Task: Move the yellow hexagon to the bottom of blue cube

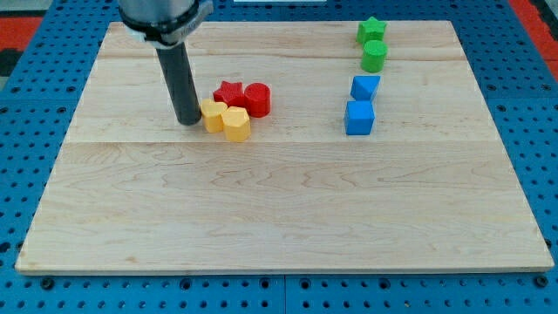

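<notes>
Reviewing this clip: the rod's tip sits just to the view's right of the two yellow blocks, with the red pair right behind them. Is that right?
Not quite. In the camera view my tip sits just to the view's left of the two yellow blocks, not their right. The red pair is right behind them, as you said.

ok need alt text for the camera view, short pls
My tip rests on a wooden board against the left side of two touching yellow blocks, the yellow hexagon on their right. Red blocks sit just behind; the blue cube stands far right, below another blue block and two green ones.
</notes>
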Robot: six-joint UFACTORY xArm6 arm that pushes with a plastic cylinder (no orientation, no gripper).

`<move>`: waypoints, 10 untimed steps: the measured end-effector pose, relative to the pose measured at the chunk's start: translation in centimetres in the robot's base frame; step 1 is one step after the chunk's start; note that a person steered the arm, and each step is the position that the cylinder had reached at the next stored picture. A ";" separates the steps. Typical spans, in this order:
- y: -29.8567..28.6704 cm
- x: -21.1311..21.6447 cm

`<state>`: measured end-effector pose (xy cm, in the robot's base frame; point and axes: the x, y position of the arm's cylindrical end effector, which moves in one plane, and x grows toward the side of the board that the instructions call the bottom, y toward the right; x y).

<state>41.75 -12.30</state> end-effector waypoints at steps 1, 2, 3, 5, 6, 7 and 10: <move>1.4 1.1; 2.0 0.0; 2.0 -0.5; 7.6 -0.3; 11.2 1.3; 12.5 3.3; 15.6 2.0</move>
